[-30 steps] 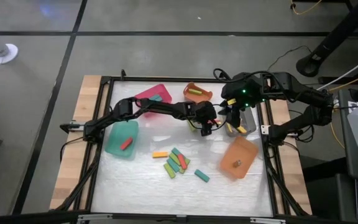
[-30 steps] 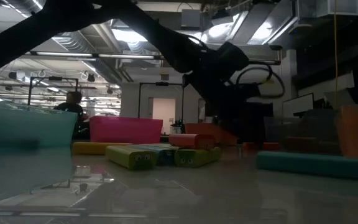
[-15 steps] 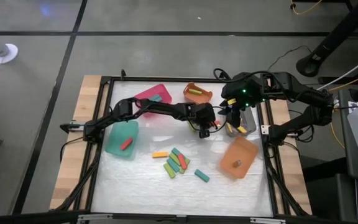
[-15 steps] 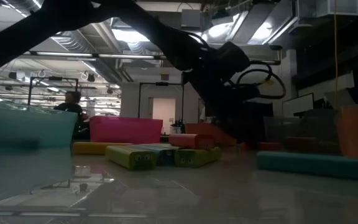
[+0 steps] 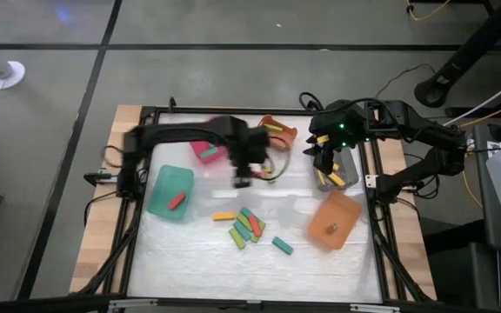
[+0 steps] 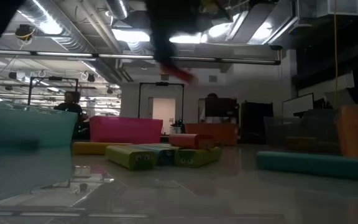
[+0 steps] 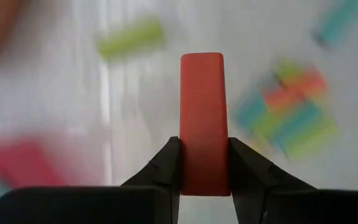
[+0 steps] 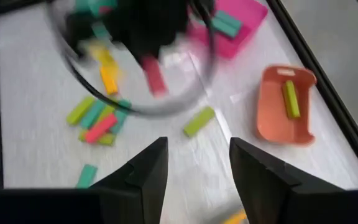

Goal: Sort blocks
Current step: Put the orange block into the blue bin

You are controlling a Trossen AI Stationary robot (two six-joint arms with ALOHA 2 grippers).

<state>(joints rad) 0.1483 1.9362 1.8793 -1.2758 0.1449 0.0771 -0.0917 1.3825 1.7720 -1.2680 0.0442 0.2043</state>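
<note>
My left gripper (image 5: 243, 178) hangs above the table's middle, between the pink bin (image 5: 205, 149) and the block pile (image 5: 246, 228). It is shut on a red block (image 7: 202, 99), which also shows in the air in the low view (image 6: 179, 73). My right gripper (image 5: 324, 156) stands open over the grey bin (image 5: 337, 169), which holds yellow blocks, with nothing between its fingers (image 8: 148, 171). A light green block (image 8: 199, 121) lies loose on the table. A yellow block (image 5: 224, 216) and a teal block (image 5: 283, 246) lie flat near the pile. My left gripper pinches the red block by its two long sides (image 7: 185, 174) between its two fingers, at one end of the block. The block lies along the fingers and sticks out past their tips. The fingers point down at the table, and the block is lifted clear.
A teal bin (image 5: 170, 193) at the left holds a red block. A far orange bin (image 5: 277, 130) holds a green block, and another orange bin (image 5: 333, 222) sits at the near right. The pink bin holds teal blocks. A black frame (image 5: 146, 117) edges the table.
My left gripper has risen off the table and swung toward the table's left edge, away from my right gripper. It carries the red block, now lifted clear. The light green block that lay beside it has stayed on the table.
</note>
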